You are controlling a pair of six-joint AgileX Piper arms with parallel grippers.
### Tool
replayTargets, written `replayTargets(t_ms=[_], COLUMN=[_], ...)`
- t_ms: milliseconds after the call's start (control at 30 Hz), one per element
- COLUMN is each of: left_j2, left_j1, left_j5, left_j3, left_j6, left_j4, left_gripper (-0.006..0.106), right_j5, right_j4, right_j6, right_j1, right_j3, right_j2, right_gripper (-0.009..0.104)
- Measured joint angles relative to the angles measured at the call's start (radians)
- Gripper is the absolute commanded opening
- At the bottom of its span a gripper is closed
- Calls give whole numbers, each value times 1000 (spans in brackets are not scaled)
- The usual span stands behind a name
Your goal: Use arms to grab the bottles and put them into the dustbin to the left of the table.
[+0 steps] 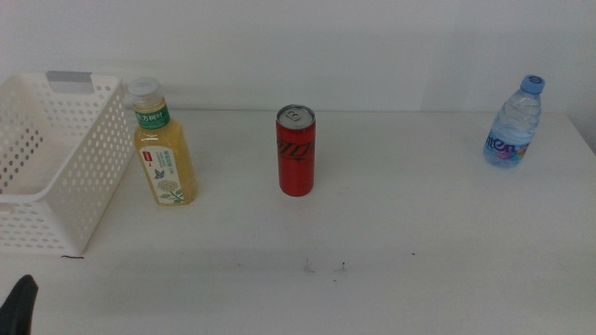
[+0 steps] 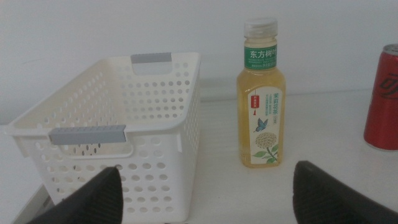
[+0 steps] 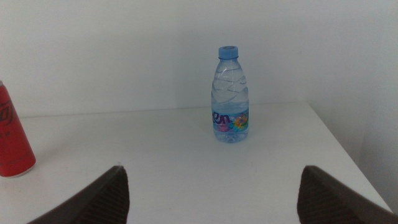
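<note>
No bottle has been taken yet. The left gripper (image 2: 205,193) and right gripper (image 3: 211,193) are held wide and empty at the table's (image 1: 391,279) near edge. The tea bottle (image 1: 163,144), touching or just beside the dustbin (image 1: 56,158) at the left edge, is judged the likely first pick, requiring a forward reach. The red can (image 1: 296,151) stands mid-table, the water bottle (image 1: 513,123) near the far right corner.

white dustbin (image 1: 56,158) with round holes and grey handle strips; yellow tea bottle (image 1: 164,144), white cap, white label with butterfly print; red can (image 1: 296,151), silver top; clear water bottle (image 1: 513,123), blue cap, colourful label; white table (image 1: 372,242), dark specks.
</note>
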Motion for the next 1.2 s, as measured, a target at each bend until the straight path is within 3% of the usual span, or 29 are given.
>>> replayTargets(t_ms=[500, 933, 1200], left_j2=[53, 679, 1101], left_j1=[-29, -385, -561], left_j5=[-102, -642, -1062], left_j3=[0, 0, 0], left_j6=[0, 0, 0], left_j4=[0, 0, -54], left_gripper=[94, 94, 94], right_j5=[0, 0, 0], right_j4=[0, 0, 0], right_j6=[0, 0, 0], right_j1=[0, 0, 0], right_j3=[0, 0, 0], right_j2=[0, 0, 0], right_gripper=[81, 81, 81])
